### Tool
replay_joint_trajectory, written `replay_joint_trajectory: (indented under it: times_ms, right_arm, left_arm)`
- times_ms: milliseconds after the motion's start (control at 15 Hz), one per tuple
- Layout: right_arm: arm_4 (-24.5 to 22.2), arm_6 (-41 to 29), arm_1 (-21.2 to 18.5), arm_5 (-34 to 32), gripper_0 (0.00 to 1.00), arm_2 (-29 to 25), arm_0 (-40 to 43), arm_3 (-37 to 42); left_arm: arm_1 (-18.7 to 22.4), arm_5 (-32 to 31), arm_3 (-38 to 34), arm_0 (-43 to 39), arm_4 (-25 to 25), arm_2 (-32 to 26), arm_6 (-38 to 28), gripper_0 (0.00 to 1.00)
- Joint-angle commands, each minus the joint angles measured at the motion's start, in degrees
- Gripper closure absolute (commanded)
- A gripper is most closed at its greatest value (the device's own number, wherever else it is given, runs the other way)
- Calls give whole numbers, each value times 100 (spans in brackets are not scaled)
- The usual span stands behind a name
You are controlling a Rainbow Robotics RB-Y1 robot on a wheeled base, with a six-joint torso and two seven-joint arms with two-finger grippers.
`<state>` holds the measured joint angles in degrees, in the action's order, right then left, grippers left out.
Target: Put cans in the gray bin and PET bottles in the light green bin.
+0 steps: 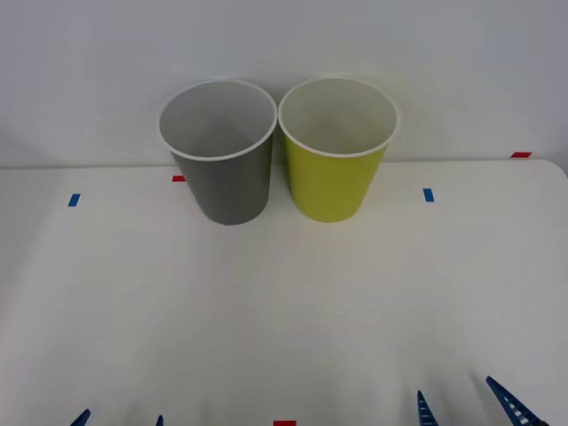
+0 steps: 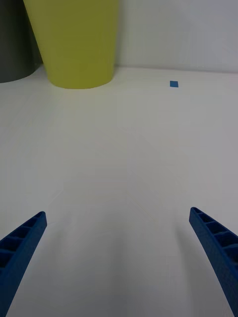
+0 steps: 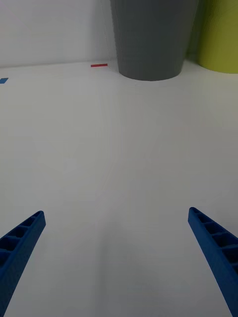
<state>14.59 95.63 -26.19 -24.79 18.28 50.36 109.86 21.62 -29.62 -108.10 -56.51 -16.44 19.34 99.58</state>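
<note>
Bins sit side by side at the surface's (image 1: 284, 311) far edge, gray bin (image 1: 222, 151) left of light green bin (image 1: 335, 151), rims about touching. Left claw (image 1: 120, 419) and right claw (image 1: 466, 404) hang released over the near edge, holding nothing.

Blue ribbed plastic fingers (image 2: 22, 242) were seen on the right gripper (image 1: 466, 404), each tapered to a narrow tip, with open ladder-like cells moulded behind the smooth inner side. The same blue ribbed tapered fingers (image 3: 213, 245) were carried by the left gripper (image 1: 120, 417).
</note>
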Motion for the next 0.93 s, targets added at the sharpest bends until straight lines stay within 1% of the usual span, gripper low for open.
replay_joint_trajectory:
  times_ms: [67, 933]
  right_arm:
    - [0, 0, 0, 0, 0, 0, 0, 0]
    - [0, 0, 0, 0, 0, 0, 0, 0]
  left_arm:
    - [0, 0, 0, 0, 0, 0, 0, 0]
    - [0, 0, 0, 0, 0, 0, 0, 0]
